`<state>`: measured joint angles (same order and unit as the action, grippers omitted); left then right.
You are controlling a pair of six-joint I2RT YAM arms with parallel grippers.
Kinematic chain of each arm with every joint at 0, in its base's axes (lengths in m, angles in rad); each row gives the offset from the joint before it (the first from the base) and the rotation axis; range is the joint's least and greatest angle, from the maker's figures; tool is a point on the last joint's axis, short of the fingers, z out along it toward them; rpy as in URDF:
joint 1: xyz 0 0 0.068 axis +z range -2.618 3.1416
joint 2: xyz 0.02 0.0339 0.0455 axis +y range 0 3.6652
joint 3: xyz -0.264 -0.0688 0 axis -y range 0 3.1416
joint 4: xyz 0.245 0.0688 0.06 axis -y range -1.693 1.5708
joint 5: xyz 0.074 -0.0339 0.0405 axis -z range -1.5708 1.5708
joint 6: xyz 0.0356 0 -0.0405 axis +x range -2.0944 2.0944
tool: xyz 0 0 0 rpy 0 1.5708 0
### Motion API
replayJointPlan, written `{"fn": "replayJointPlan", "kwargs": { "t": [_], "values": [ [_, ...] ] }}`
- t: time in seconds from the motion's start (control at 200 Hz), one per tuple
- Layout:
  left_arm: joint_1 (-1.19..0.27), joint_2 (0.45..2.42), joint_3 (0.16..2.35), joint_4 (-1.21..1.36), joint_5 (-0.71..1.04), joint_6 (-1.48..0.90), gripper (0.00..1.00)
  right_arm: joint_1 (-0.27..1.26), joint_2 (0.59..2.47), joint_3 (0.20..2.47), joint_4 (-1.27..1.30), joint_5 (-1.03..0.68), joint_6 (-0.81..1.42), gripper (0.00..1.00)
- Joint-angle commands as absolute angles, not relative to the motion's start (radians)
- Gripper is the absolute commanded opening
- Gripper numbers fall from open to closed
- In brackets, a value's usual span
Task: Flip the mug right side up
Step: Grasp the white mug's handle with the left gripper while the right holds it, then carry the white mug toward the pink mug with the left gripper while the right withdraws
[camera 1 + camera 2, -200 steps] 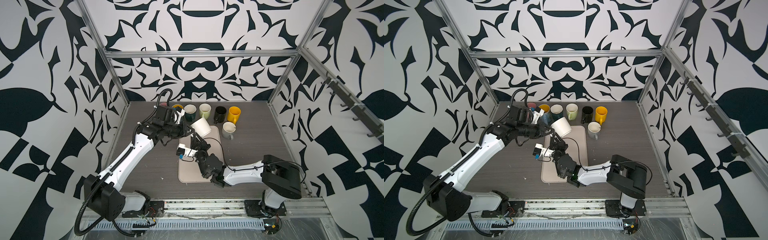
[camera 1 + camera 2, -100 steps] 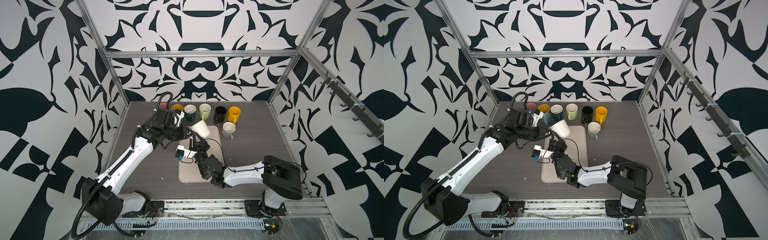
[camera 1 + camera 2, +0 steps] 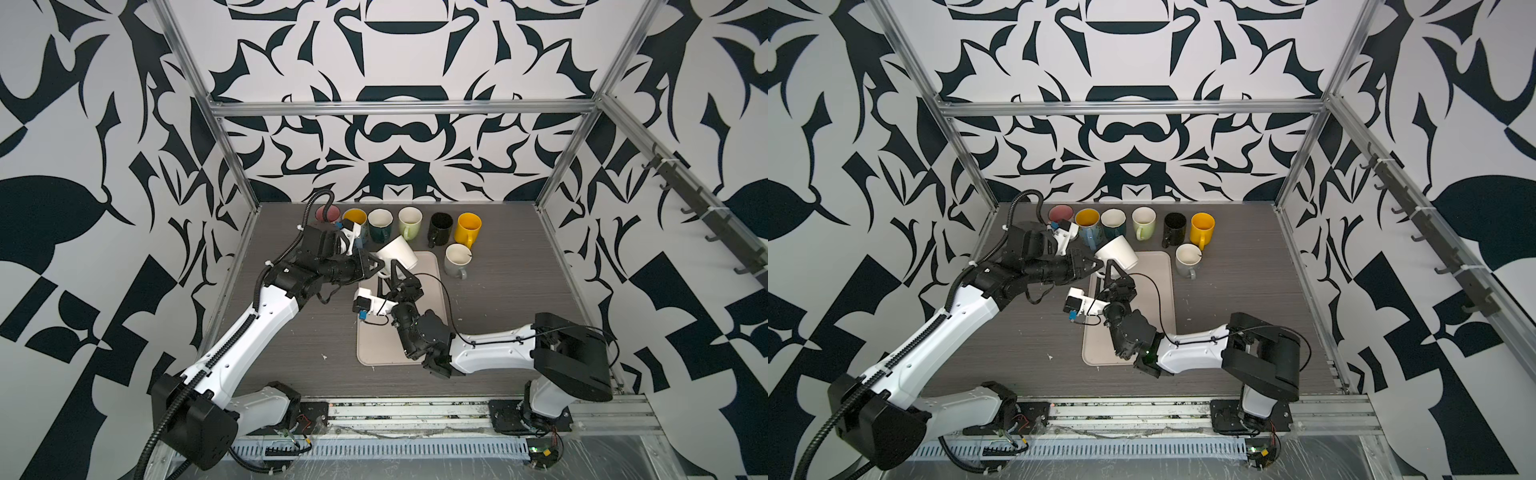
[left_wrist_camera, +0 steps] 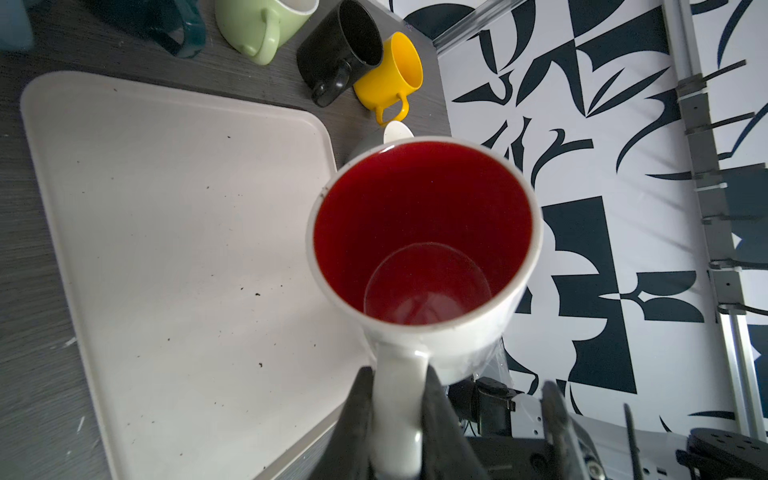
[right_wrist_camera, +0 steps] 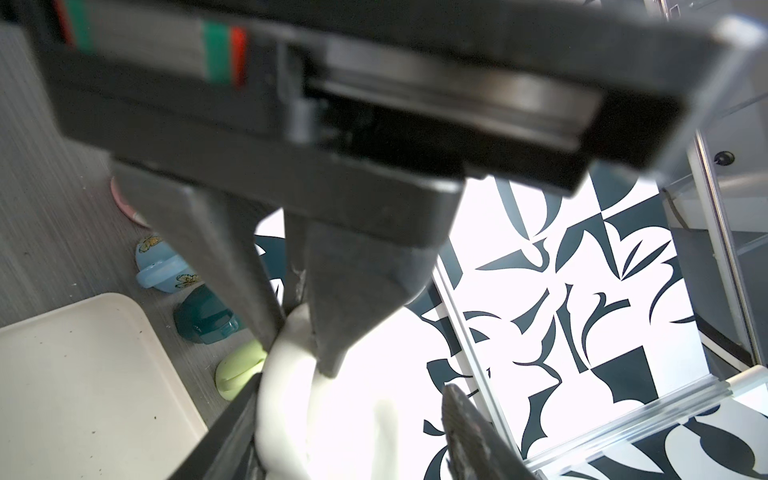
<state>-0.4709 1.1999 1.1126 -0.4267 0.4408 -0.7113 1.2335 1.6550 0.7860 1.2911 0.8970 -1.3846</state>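
The mug (image 3: 397, 257) (image 3: 1118, 257) is white outside and red inside, and hangs tilted over the far left corner of the beige tray (image 3: 386, 349) (image 3: 1100, 349). Its red inside (image 4: 424, 232) shows only in the left wrist view. My left gripper (image 3: 376, 266) (image 3: 1098, 266) (image 4: 397, 372) is shut on the mug's handle (image 4: 399, 415) (image 5: 286, 374). My right gripper (image 3: 390, 278) (image 3: 1111, 276) (image 5: 353, 415) sits just below the mug, open, with its fingers (image 5: 465, 419) standing on either side of the white body without pressing it.
A row of upright mugs lines the table's back: pink (image 3: 326, 214), blue with yellow inside (image 3: 355, 218), teal (image 3: 380, 224), green (image 3: 409, 222), black (image 3: 440, 228), yellow (image 3: 467, 228). A grey mug (image 3: 457, 259) stands beside the tray's far right corner. Frame posts edge the table.
My right gripper has opened and let go of the mug. The left gripper has kept its hold on the handle, and the mug has shifted slightly sideways.
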Motion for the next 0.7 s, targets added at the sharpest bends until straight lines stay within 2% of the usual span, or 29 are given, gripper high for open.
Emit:
{"fn": "replayJointPlan", "kwargs": {
  "t": [0.0,0.375,0.695],
  "values": [
    [-0.434,1.165,1.090,-0.328,0.374,-0.739,0.00,1.245,1.600,0.789,1.422,0.971,-1.345,0.62],
    [-0.396,1.100,1.035,-0.235,0.352,-0.795,0.00,1.264,1.546,0.740,1.318,1.032,-1.213,0.63],
    [-0.374,1.041,1.004,-0.230,0.241,-0.732,0.00,1.266,1.410,0.680,1.033,1.078,-0.912,0.63]
  ]
}}
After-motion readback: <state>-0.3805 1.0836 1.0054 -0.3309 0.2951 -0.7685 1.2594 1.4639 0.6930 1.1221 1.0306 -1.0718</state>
